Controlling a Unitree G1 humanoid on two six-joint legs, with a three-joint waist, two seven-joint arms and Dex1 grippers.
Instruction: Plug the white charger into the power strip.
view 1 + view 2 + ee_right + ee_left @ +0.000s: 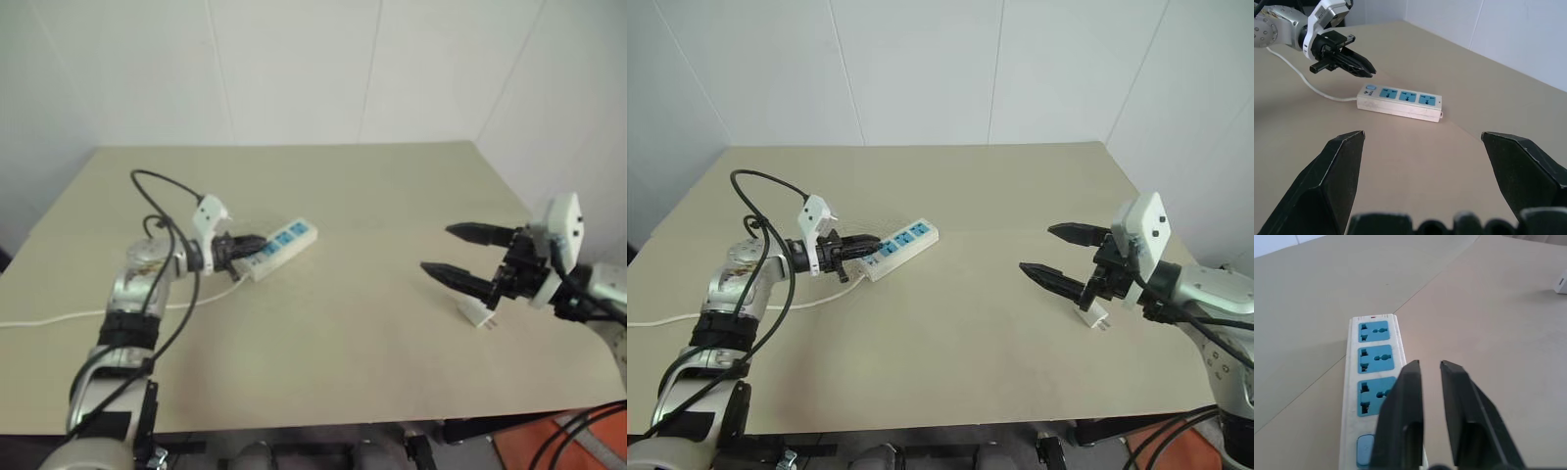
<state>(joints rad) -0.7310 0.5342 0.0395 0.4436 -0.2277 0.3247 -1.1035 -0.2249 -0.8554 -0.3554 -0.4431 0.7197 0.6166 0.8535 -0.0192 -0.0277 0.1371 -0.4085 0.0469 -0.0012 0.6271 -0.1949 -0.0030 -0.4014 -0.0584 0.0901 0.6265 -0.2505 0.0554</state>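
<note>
The table [999,255] under my arms is a broad, bare, matt sheet, and I judge it gives little grip to anything light, so whatever I push sideways is likely to slide. The power strip [1399,101] lies flat on it just ahead of and below my left pincer [1429,368], whose tips hang over the switch end with the three blue sockets running away beyond them; its thin white cord [59,315] trails back beside that arm. The strip looks like a stiff, hollow plastic bar, light enough to skate or pivot when a plug is pressed in, so I would pin it by its long sides near the switch end, clear of the socket faces. My left pincer has its fingers [1403,401] a narrow gap apart and holds nothing. My right pincer [1058,255] stands wide apart and empty, pointing across the table toward the strip, which is well apart from it. The white charger [1094,318] rests on the table just below and behind those tips, its prongs seeming to point toward the table's near edge. It seems small, hard, smooth and very light: easy to knock away, easy to twist in a grip. I would take it across two flat opposite faces, prongs left free.
</note>
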